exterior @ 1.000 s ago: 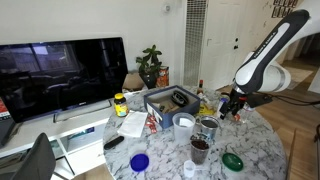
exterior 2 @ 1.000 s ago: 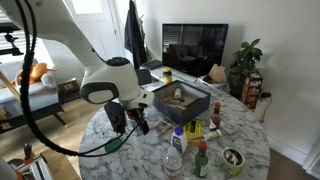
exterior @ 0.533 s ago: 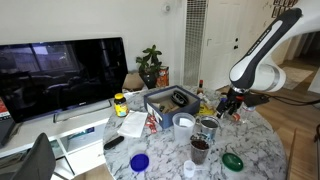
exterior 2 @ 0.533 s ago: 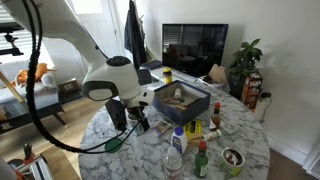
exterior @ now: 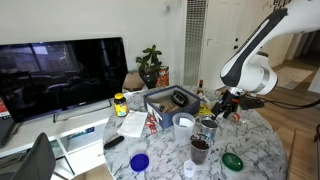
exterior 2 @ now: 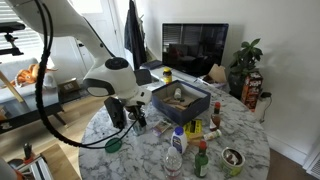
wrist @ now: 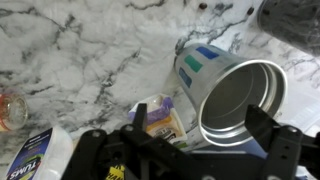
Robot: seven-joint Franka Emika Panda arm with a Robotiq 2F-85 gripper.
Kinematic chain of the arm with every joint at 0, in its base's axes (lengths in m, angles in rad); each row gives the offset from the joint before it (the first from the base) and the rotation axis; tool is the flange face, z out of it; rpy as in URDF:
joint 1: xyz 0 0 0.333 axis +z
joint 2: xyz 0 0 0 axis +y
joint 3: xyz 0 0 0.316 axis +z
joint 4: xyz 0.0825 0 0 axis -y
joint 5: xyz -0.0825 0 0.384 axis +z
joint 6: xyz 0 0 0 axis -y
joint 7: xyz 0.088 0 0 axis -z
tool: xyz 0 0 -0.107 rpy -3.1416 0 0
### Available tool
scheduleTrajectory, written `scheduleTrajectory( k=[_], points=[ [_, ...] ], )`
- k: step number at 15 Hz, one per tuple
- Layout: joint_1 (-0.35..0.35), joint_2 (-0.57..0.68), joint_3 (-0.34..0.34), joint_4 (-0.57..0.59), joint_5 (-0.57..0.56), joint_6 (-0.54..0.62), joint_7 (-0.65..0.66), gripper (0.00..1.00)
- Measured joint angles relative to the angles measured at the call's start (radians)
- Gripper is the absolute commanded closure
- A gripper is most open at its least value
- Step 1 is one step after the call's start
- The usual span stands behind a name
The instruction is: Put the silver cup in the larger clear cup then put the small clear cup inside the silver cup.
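Your pincer [wrist: 180,140] is released: its two fingers spread wide across the bottom of the wrist view with nothing between them. The silver cup [wrist: 238,100] sits just ahead, off-centre toward the finger on the picture's right. Over the last second the arm has slid sideways above the tabletop [exterior: 255,150] toward the cups, so in an exterior view the pincer [exterior: 221,104] now hangs just above and beside the silver cup [exterior: 208,127]. I read that as the approach for the first grasp, with nothing nested yet. The cup stands upright on the tabletop, long axis vertical, mouth open to the ceiling. In the wrist view that axis runs slantwise, base at upper left and rim at lower right, because the camera looks down at a tilt. Past it, the larger clear cup [exterior: 183,126] stands just beside, also mouth up, and the small clear cup [exterior: 199,150] waits a little off from both
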Motion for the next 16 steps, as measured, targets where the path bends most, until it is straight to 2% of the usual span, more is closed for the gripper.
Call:
scheduleTrajectory(
  k=[1,2,4,10,13,16],
  points=[
    [0.000,0.019,0.004,0.004,0.018,0.006,-0.019,0.07],
    [0.000,0.039,0.009,0.010,0.037,0.019,-0.040,0.28],
    [0.000,0.077,0.018,0.025,0.072,0.040,-0.076,0.31],
    [-0.005,0.152,0.046,0.082,0.170,0.070,-0.147,0.78],
    [-0.008,0.168,0.048,0.094,0.193,0.078,-0.165,0.99],
    [-0.018,0.168,0.048,0.100,0.209,0.078,-0.191,1.00]
  ],
)
